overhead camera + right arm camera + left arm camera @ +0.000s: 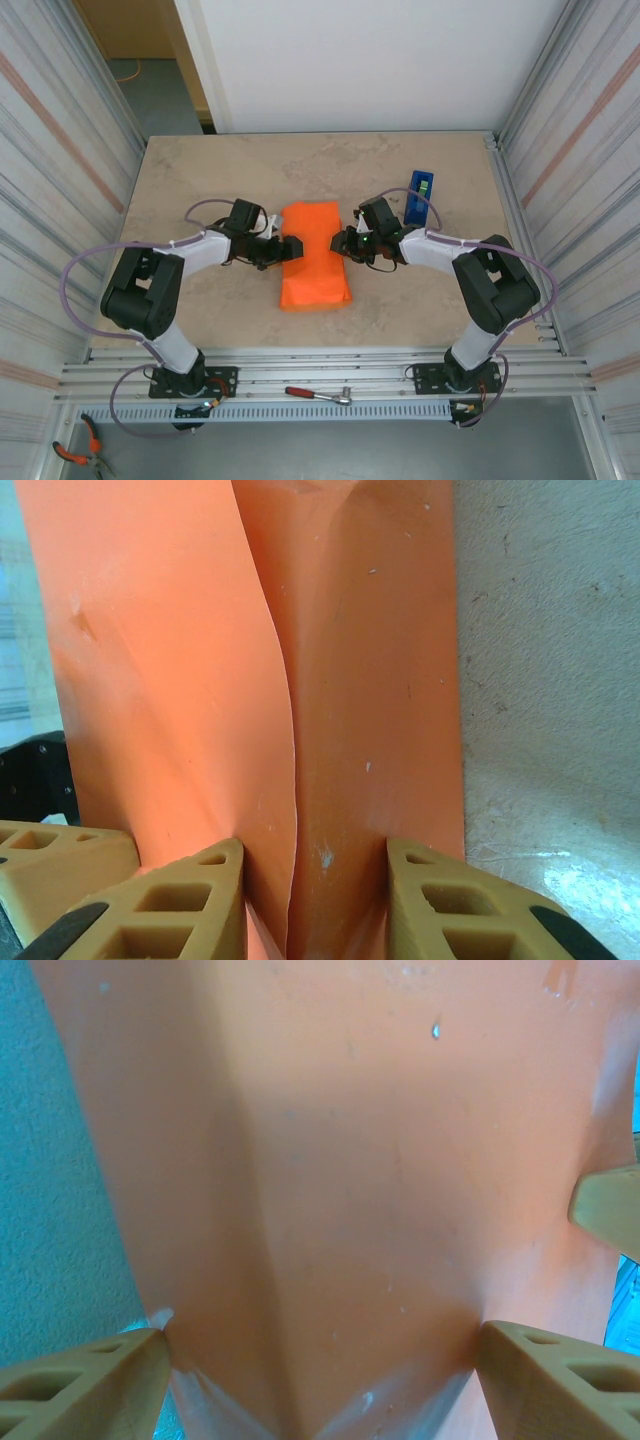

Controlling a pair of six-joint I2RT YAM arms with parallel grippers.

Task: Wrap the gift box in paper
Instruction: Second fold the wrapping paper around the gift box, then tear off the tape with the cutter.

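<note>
Paper (313, 262): one orange sheet, folded into a bundle mid-table, between the two arms.
Box: none visible; likely one, wrapped inside the bundle.
Left gripper (287, 248): wide apart, straddling the bundle's left side, seemingly to steady it.
Right gripper (346, 245): narrow, with a paper fold in the gap at the bundle's right side, probably to crease it; whether it pinches, I cannot tell.
Others: one blue dispenser (421, 196), far right; one wrench (318, 394), near edge.

Left end effector (322, 1345) spread wide; right end effector (315, 855) clamped.
</note>
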